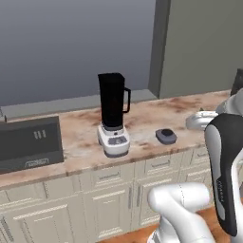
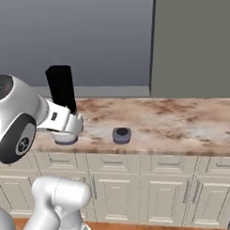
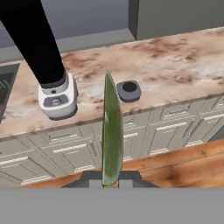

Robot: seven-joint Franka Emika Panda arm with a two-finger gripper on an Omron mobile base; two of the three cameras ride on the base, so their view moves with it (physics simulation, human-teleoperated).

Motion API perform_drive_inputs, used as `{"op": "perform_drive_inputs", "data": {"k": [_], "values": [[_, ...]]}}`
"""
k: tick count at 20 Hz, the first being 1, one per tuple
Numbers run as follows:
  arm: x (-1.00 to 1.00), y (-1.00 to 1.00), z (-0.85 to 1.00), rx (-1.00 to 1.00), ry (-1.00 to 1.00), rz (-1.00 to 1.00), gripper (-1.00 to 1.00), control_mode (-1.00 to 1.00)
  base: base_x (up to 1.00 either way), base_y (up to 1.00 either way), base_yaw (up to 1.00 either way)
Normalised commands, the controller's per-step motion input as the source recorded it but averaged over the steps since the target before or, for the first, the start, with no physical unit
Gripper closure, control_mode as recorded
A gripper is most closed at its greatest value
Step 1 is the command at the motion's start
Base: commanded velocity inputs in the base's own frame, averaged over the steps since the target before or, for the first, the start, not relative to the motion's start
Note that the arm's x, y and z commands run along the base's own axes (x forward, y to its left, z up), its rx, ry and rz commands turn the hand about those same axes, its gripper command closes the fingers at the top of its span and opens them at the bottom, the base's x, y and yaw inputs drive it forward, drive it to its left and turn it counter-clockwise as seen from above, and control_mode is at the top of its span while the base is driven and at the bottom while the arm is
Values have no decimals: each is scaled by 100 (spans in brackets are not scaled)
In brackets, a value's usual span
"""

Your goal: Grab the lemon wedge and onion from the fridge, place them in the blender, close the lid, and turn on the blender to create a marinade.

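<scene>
Lemon wedge [image 3: 112, 135], thin, yellow-green, stands pinched in tool [image 3: 111, 183].

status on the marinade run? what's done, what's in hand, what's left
Done: the lemon wedge looks fetched; the gripper is shut on it, off the counter. In hand: carrying it toward the blender, whose jug is uncovered. Left: drop it in, the onion, fit the lid lying beside the blender, switch on. I can't see inside the jug.

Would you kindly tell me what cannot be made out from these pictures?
- Blender contents: left base view, opaque black jug hides them.
- Blender base: right base view, arm covers it.
- Pincer fingers: hand view, green wedge and bottom edge hide them.
- Lid underside: faces the counter.
</scene>
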Motion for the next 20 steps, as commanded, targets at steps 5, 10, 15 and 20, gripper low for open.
{"op": "perform_drive_inputs", "data": {"k": [5,10,15,20], "values": [[0,0,0,0,0,0,100,100,35,-6,49],[0,0,0,0,0,0,100,100,14,0,12],[0,0,0,0,0,0,100,100,17,0,2],[3,2,13,0,0,0,100,-100,16,0,0]]}}
